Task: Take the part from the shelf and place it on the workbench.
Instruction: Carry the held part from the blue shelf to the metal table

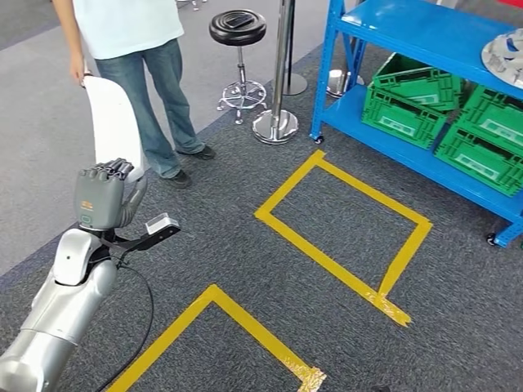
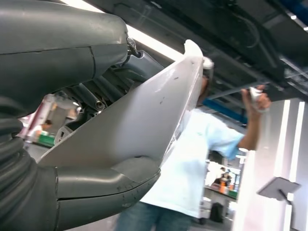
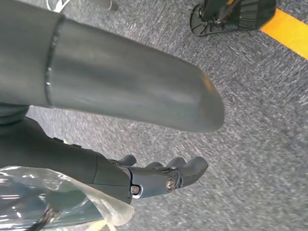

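Holding: the left hand [image 1: 101, 196] grips the white part [image 1: 114, 122]. The thick thumb and the dark fingers [image 2: 83, 103] close on it from both sides, as the left wrist view shows.

Where the part is: it is in the left hand, up in the air, off the shelf and not on any bench yet.

Which way the part points: its long side stands up out of the hand and leans a little away from the robot. The top end [image 2: 192, 48] is far from the fingers, the low end sits deep in the grip.

Person: a person [image 1: 132, 49] stands just behind the part. Their hand [image 1: 77, 69] is near the top of the part. I cannot tell if it touches.

Right hand: the right hand [image 3: 163, 175] hangs down over the grey carpet [image 3: 261, 144]. Its fingers are curled a little and hold nothing I can see. Some clear plastic wrap [image 3: 54, 192] lies on the arm behind it.

Which hand is nearer: only the left hand matters now, since it has the part.

Shelf: the blue shelf [image 1: 395, 33] with green crates [image 1: 407, 102] is off to the right, well apart from the part.

Floor: yellow tape boxes [image 1: 346, 237] mark the carpet in front. A black stool [image 1: 237, 28] and a metal post [image 1: 280, 65] stand farther back.

Workbench: I see no bench, so I think the robot must turn and walk to find it.

Watch out: the tall part could bump the person.
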You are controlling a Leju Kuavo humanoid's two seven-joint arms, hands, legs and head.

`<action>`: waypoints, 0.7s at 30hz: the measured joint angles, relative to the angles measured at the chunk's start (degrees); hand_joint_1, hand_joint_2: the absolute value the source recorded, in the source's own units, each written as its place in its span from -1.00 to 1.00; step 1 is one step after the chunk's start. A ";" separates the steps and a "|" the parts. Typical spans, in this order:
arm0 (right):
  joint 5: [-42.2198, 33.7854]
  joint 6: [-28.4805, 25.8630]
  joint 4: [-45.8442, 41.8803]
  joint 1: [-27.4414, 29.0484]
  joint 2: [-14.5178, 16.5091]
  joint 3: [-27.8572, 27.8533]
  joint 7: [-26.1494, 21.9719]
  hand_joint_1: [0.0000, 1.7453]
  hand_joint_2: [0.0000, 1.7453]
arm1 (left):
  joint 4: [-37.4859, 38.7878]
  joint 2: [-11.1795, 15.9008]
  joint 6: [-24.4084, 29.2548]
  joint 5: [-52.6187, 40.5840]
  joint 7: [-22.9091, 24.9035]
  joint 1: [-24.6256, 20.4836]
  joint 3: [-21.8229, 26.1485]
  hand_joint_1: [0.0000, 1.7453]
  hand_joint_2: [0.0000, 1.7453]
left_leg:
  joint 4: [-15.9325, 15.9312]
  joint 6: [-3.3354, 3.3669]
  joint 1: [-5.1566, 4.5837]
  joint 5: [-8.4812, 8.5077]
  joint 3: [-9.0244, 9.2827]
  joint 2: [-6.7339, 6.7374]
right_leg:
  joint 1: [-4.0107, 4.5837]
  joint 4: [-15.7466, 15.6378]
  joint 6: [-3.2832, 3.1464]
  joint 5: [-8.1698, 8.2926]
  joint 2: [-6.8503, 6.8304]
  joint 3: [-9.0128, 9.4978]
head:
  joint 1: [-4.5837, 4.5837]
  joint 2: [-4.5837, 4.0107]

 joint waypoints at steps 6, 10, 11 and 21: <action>0.00 0.15 0.00 -0.03 0.02 0.00 -0.02 -1.00 -1.00 | -0.11 0.06 -0.02 0.33 0.00 0.42 0.02 1.00 1.00 | -5.41 -0.13 -0.07 4.13 3.28 2.99 | 0.25 0.24 0.46 -0.72 -4.75 0.39 | -0.03 0.00; 0.12 0.03 0.00 -0.09 0.07 0.01 0.03 -1.00 -1.00 | -0.70 0.25 -0.01 0.37 -0.01 1.24 0.23 1.00 1.00 | -10.10 1.30 -0.87 4.96 5.20 3.82 | 0.67 0.38 1.52 -1.24 -7.25 0.73 | -0.05 0.00; 0.14 0.02 -0.01 -0.15 0.08 0.02 0.04 -1.00 -1.00 | -0.81 0.34 -0.01 0.37 -0.01 1.53 0.33 1.00 1.00 | -10.24 1.63 -0.80 5.08 5.17 3.14 | 0.57 0.52 1.81 -1.55 -7.20 0.68 | -0.05 0.00; 0.42 -0.01 0.00 0.16 0.24 0.16 0.50 -1.00 -1.00 | -1.73 0.33 0.03 0.31 -0.31 3.00 0.65 1.00 1.00 | -10.24 2.83 -0.59 5.42 5.09 -4.16 | 0.11 7.72 1.53 -2.24 2.35 -3.97 | 0.40 0.00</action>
